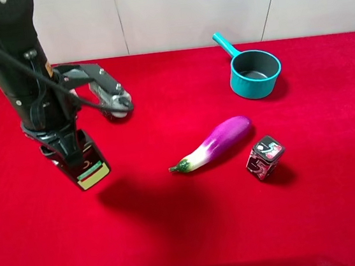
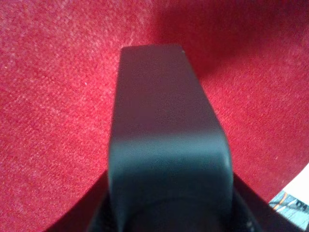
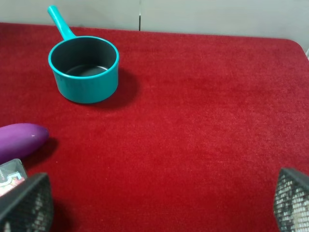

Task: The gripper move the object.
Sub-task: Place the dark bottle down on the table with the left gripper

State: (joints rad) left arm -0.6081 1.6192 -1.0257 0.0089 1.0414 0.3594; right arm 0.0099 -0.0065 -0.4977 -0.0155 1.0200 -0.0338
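Note:
The dark grey pump bottle hangs tilted in my left gripper, held above the red cloth at the left. Its yellow-green label end points down toward the front. In the left wrist view the bottle's dark grey body fills the middle, with the left gripper closed around it at the picture's lower edge. My right gripper is open and empty, its mesh-patterned fingertips wide apart high over the cloth. It does not show in the high view.
A purple eggplant lies mid-table, also in the right wrist view. A dark patterned cube sits to its right. A teal saucepan stands at the back right. A small pale item shows behind the left arm's bracket.

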